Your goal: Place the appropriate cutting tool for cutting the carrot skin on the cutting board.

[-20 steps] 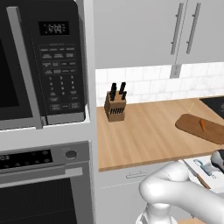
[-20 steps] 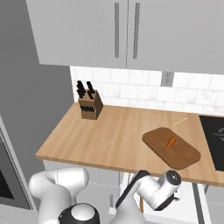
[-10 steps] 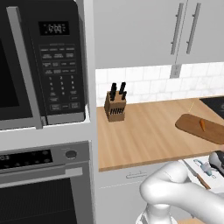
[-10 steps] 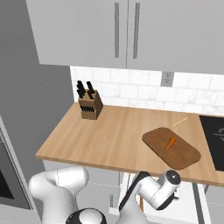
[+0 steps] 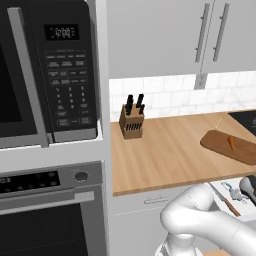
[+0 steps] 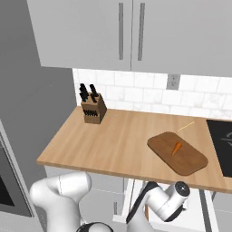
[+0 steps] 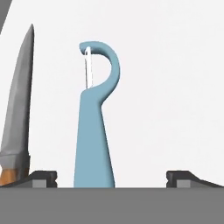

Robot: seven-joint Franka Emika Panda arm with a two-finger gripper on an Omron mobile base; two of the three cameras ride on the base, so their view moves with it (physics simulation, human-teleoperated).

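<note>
Gripper (image 7: pixel 111 178): fingers spread wide, holding nothing; as wide as a second before.
Peeler (image 7: pixel 94 127): lay on a white surface between the fingertips, nearer the left one.
Knife (image 7: pixel 16 113): lay just beside the peeler.
Board (image 6: pixel 178 153): on the counter (image 6: pixel 113 142), unmoved.
Carrot (image 6: pixel 176 147): on the board, unmoved.
Knife block (image 6: pixel 93 109): unchanged, well apart from the board.
</note>
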